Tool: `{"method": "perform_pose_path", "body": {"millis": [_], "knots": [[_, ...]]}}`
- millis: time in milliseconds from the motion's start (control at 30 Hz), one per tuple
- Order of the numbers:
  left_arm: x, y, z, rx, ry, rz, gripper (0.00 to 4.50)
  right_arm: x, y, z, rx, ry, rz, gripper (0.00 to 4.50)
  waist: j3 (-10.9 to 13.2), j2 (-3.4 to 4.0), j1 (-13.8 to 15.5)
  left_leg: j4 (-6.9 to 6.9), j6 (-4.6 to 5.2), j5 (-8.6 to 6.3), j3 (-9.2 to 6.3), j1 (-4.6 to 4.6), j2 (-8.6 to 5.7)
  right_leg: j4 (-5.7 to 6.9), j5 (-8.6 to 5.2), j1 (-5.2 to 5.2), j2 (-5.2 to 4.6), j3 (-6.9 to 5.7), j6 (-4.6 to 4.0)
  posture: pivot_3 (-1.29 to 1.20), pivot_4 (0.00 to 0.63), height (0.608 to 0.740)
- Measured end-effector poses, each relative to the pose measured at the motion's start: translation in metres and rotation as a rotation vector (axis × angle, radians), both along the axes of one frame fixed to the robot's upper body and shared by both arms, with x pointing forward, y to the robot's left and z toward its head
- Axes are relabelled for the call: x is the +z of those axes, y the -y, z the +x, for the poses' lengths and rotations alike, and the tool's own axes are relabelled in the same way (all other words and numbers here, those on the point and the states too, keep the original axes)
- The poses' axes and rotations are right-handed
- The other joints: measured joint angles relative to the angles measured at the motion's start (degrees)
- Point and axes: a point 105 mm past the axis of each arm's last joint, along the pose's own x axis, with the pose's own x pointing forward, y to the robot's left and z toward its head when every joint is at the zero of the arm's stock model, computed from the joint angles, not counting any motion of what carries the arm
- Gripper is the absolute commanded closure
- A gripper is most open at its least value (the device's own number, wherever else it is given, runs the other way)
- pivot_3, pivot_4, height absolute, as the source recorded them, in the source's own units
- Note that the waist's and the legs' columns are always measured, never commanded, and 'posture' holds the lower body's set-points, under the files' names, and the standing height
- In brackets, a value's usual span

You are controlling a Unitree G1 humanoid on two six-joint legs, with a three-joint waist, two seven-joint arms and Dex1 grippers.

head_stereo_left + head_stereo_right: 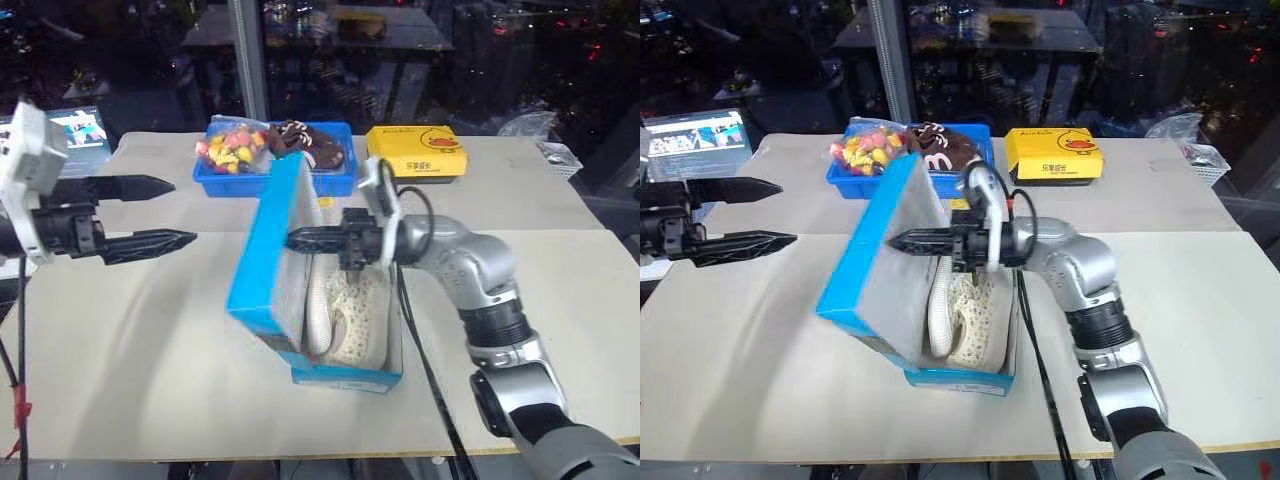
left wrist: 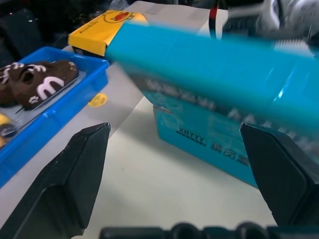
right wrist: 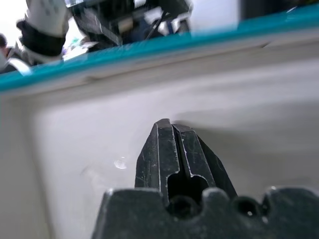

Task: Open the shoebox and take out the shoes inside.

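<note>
The bright blue shoebox [image 1: 345, 377] stands mid-table with its lid [image 1: 262, 262] raised and leaning to the left, white inside showing. Two cream knit shoes [image 1: 345, 305] lie in the box. My right gripper [image 1: 293, 238] is shut, level and pointing left, with its tip against the white inner face of the lid [image 3: 249, 99]; the closed fingertips [image 3: 167, 124] touch that face. My left gripper [image 1: 183, 211] hangs open to the left of the box, apart from it, with nothing between its fingers [image 2: 75, 174]. Its wrist view looks at the lid's blue outer side [image 2: 209, 69].
Behind the shoebox sit a blue plastic tray [image 1: 335, 185] with sweets and a brown item, and a yellow duck-printed box [image 1: 415, 152]. A white basket [image 1: 560, 155] is at the far right edge. A screen [image 1: 695, 135] stands beyond the table's left corner.
</note>
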Motion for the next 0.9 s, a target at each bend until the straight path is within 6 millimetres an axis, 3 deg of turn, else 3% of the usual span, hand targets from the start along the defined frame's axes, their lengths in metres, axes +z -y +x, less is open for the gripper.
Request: {"method": "perform_pose_path", "body": {"millis": [100,200,300,433,500,667,900], "knots": [[0.008,-0.004,-0.005,0.018,0.018,0.006,0.04,-0.004,0.009,0.008,-0.027,0.015,-0.057,4.50,0.02,-0.01,-0.03,0.02,0.00,0.00,0.02,0.04,0.00,0.04,-0.01,0.00,0.00,0.00,-0.03,0.00,0.150,0.740],[0.011,-0.003,-0.008,0.014,0.030,-0.001,0.04,0.009,0.030,0.018,-0.088,0.099,-0.118,4.50,0.03,0.00,-0.06,0.01,0.00,0.00,0.02,0.10,0.05,0.07,-0.09,0.03,0.02,-0.06,-0.03,0.00,0.150,0.740],[0.008,0.002,-0.007,-0.003,0.026,-0.002,0.04,0.017,0.052,0.015,-0.091,0.203,-0.208,4.50,0.05,0.03,-0.18,-0.02,0.00,0.00,0.02,0.10,0.04,0.09,-0.27,0.00,0.02,-0.05,0.18,0.00,0.150,0.740],[-0.005,0.010,-0.001,-0.044,-0.008,-0.014,0.00,0.017,0.071,0.002,-0.057,0.281,-0.343,3.56,0.06,0.03,-0.31,-0.02,0.00,0.00,0.03,0.10,0.05,0.11,-0.27,-0.01,0.03,-0.03,0.17,0.00,0.150,0.740],[-0.011,0.015,0.002,-0.071,-0.021,-0.016,0.00,0.014,0.076,-0.007,-0.029,0.302,-0.403,2.84,0.06,0.02,-0.50,-0.02,0.00,0.00,0.04,0.11,0.05,0.12,-0.28,-0.01,0.04,-0.02,0.19,0.00,0.150,0.740],[-0.019,0.024,0.012,-0.115,-0.032,-0.017,0.00,-0.023,0.071,-0.016,0.026,0.291,-0.549,1.12,0.06,0.01,-0.59,0.03,0.00,0.00,0.06,0.14,0.07,0.16,-0.29,-0.02,0.10,0.05,0.20,0.00,0.150,0.740],[-0.026,0.028,0.021,-0.134,-0.029,-0.005,0.00,-0.048,0.057,-0.004,-0.027,0.300,-0.634,1.12,0.06,0.00,-0.37,0.08,0.00,0.00,0.05,0.10,0.07,0.16,-0.29,-0.02,0.12,0.07,0.20,0.00,0.150,0.740]]}}
